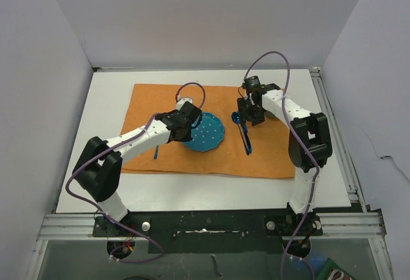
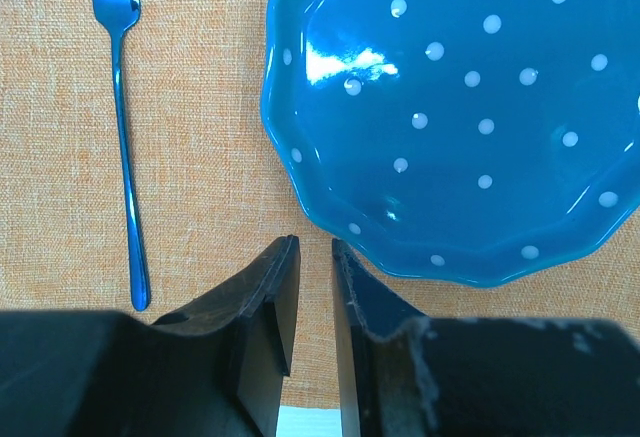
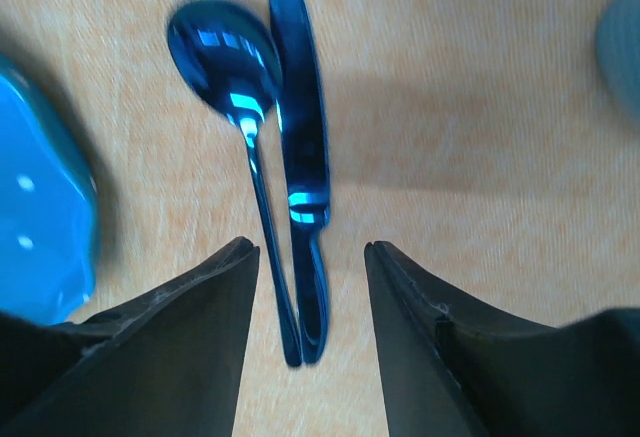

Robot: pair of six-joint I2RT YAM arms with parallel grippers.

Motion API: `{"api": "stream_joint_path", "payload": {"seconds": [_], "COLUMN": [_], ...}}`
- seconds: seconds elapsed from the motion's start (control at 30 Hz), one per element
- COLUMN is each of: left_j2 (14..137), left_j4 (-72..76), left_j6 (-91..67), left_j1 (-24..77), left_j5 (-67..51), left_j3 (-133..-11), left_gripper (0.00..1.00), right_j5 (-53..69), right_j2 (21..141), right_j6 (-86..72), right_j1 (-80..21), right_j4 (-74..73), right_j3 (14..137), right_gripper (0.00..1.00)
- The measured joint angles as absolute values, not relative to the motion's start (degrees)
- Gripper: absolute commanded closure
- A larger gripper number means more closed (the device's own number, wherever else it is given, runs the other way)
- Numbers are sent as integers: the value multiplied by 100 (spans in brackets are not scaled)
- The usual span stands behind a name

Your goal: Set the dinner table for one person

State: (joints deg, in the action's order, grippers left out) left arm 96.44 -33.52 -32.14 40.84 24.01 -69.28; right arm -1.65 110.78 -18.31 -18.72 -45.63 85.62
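**Left arm** (image 1: 131, 139): white links, black joints. It was based at the near left, with the elbow bent low close to the base. The forearm reached forward and rightward toward the middle.

**Left gripper** (image 1: 186, 121) (image 2: 313, 247): black, pointed downward. The jaws stood close together, parted by a narrow gap and gripping nothing.

**Right arm** (image 1: 288, 108): white links, black joints. It was based at the near right, and the lower link rose upright to a black elbow. The forearm ran forward and leftward.

**Right gripper** (image 1: 246, 115) (image 3: 310, 247): black, pointed downward. The jaws stood clearly apart, wider than the left pair, and were closed on nothing.
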Motion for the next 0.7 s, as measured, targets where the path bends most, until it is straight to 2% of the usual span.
{"api": "stream_joint_path", "payload": {"seconds": [0.2,0.27,0.3,0.33,0.4,0.7], "left_j2": [9649,9649,9651,9651,9651,9660], "left_j4": [-3369,-3367,-3369,-3369,-3371,-3371], "left_j6": [-3214,-3214,-3214,-3214,-3214,-3214], "left_j1": [4084,4084,4084,4084,4084,4095], "left_j5": [2401,2401,2401,2401,2403,2394], "left_j3": [-6928,-6928,-6928,-6928,-6928,-6928], "left_gripper": [80,80,80,80,80,80], "right_j5": [134,250,311,379,534,1831], "right_j2": [12036,12234,12307,12368,12446,12770], "right_j6": [-1455,-1354,-1313,-1260,-1160,-585], "right_j1": [-1817,-1817,-1817,-1817,-1820,-1820], "right_j4": [-4550,-4580,-4611,-4652,-4744,-5041], "right_j3": [9636,9852,9942,10027,10167,10586], "right_gripper": [49,39,38,31,26,25]}}
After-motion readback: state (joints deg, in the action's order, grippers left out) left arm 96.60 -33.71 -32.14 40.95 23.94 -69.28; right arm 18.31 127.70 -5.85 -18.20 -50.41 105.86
